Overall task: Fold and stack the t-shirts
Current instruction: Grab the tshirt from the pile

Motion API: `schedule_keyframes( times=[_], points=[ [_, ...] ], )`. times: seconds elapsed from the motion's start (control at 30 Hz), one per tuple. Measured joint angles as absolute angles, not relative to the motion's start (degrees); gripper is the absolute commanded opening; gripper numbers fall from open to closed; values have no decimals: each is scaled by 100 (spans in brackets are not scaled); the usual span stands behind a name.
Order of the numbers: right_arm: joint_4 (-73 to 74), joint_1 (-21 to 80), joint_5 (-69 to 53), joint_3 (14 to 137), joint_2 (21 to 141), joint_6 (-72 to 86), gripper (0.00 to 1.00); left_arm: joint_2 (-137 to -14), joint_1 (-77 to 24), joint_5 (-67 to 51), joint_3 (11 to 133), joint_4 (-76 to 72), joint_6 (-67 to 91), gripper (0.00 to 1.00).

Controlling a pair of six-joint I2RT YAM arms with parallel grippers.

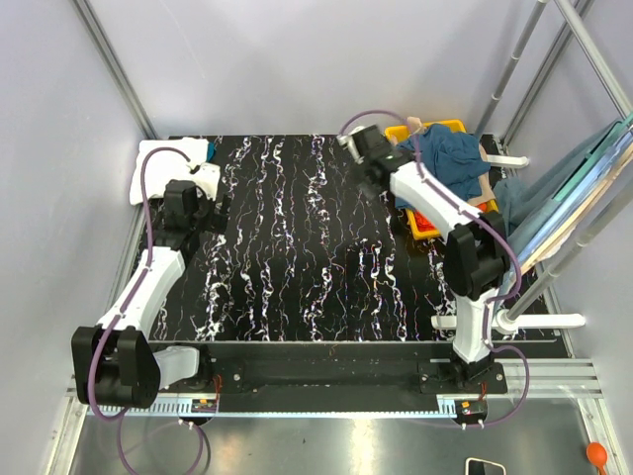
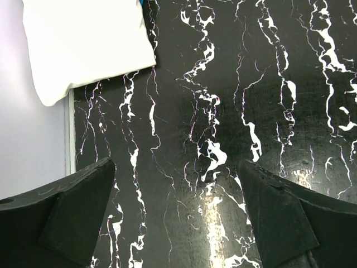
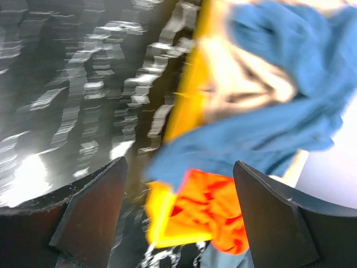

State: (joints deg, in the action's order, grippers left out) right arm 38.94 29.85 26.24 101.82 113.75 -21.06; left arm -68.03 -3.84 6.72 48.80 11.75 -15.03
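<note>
Right jaws wide; teal-blue t-shirt [image 3: 268,139] just ahead in yellow bin [image 3: 187,95], likely next pick. Left jaws wide; white t-shirt [image 2: 83,44] beyond.

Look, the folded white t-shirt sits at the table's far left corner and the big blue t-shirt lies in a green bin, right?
The bin is yellow, not green: see the top view. The folded white cloth t-shirt sits at the far left corner of the black marbled table, and the big teal-blue t-shirt lies in that bin.
</note>
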Motion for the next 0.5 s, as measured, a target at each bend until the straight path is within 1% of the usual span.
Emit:
schedule_keyframes(
  times=[0.2, 0.5],
  points=[
    [3706, 1903, 2539, 10230, 11452, -2130, 85, -6803, -384, 674, 4759, 1087, -1529, 99],
    [3623, 1236, 1988, 10217, 11452, -2099, 84, -6886, -384, 670, 4720, 985, -1509, 99]
  ],
)
